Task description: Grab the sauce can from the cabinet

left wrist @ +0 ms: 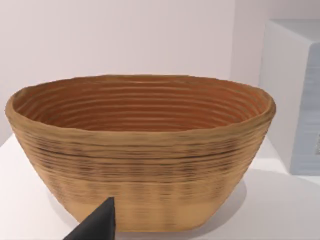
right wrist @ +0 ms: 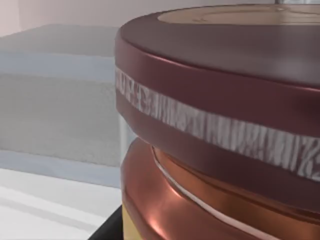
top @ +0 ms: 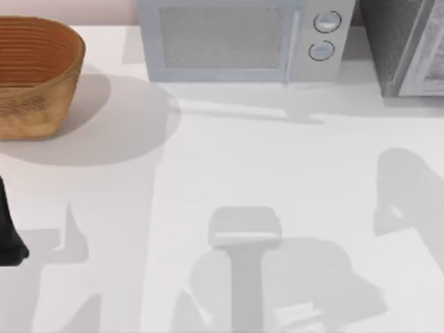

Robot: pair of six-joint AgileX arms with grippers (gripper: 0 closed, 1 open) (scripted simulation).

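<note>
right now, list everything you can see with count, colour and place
wicker basket: one, tan-brown, far left of the table, standing upright.
microwave: one, pale grey with two round knobs, back centre of the table.
cabinet: one, dark speckled grey with a pale framed door panel, back right corner.
sauce can: one, maroon top and rim with a coppery body, very close in the right wrist view.
table: one, white.
left arm: one, black, at the table's left edge; a dark pincer tip points at the basket.

Left arm (top: 10, 232): a matt black, smooth casing with an angular, flat-bottomed lower end, at nine o'clock in the top view. Left claw finger (left wrist: 97, 224): black, wedge-shaped, tapering to a point. No cables, screws or markings discernible on either part.
</note>
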